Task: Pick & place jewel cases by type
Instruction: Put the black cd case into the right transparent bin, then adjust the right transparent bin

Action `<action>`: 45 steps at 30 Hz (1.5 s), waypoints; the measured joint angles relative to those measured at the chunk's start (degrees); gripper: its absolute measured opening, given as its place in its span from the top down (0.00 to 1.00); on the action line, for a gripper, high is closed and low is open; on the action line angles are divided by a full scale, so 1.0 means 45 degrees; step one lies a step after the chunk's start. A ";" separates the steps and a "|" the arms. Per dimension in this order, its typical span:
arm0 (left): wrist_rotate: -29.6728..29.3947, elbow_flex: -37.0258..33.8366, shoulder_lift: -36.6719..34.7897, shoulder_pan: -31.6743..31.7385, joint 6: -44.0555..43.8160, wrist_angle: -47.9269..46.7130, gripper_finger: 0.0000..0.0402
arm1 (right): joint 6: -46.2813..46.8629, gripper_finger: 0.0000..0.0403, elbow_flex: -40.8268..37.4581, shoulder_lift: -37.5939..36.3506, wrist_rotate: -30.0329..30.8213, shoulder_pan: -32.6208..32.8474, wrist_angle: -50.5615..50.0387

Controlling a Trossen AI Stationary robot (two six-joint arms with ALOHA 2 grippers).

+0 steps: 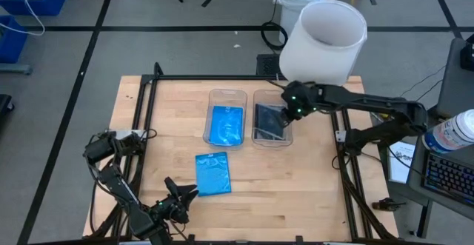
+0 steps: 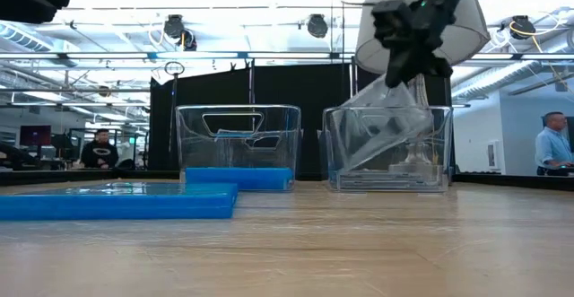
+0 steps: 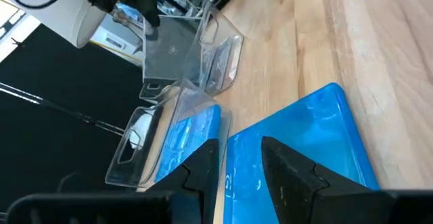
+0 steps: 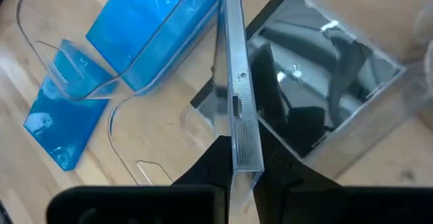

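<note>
Two clear bins stand at the table's middle. The left bin [image 1: 226,97] has a blue jewel case [image 1: 226,124] lying flat in it. The right bin [image 1: 272,138] has a dark grey jewel case [image 4: 318,95] in it. Another blue jewel case [image 1: 213,173] lies flat on the table near the front. My left gripper [image 1: 191,192] hovers above its near left corner, with the case beyond and below the fingers. My right gripper [image 1: 287,113] hangs over the right bin, shut on a clear jewel case [image 2: 381,126]. My left gripper has the blue case below it and nothing between its two fingers [image 3: 287,166]. It comes in high from the table's near left, almost level. The case lies flat on the table [image 2: 117,200]. My right gripper pinches the clear case by its upper edge [image 4: 242,139] between its two fingers, slanting down from above. The case shows edge-on in the right wrist view. It hangs tilted, and its lower end [image 2: 350,164] is down inside the right bin; whether that end rests on anything, I cannot tell.
A big white bucket [image 1: 326,30] stands just past the table's far edge, behind the right bin. Black frame rails [image 1: 148,119] run along the table's sides. A bottle [image 1: 455,130] and a keyboard stand off the right edge. People show in the room behind.
</note>
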 joint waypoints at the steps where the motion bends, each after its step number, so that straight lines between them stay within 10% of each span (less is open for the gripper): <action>1: 0.0059 0.0000 0.0000 -0.0018 0.0000 0.0000 0.71 | -0.0021 0.94 0.0003 0.0238 -0.0015 0.0000 0.0128; 16: 0.0283 0.0000 0.0000 -0.0341 -0.0210 0.0013 0.71 | -0.0991 0.84 -0.0010 0.1498 0.0096 0.0101 0.0429; 32: 0.0360 -0.0002 0.0000 -0.0341 -0.0219 0.0120 0.71 | -0.2450 0.48 -0.0010 0.1489 0.2486 0.1551 0.0505; 45: 0.0429 -0.0005 0.0000 -0.0336 -0.0061 0.0248 0.71 | -0.4985 0.61 -0.0012 0.1422 0.4810 0.4322 0.0919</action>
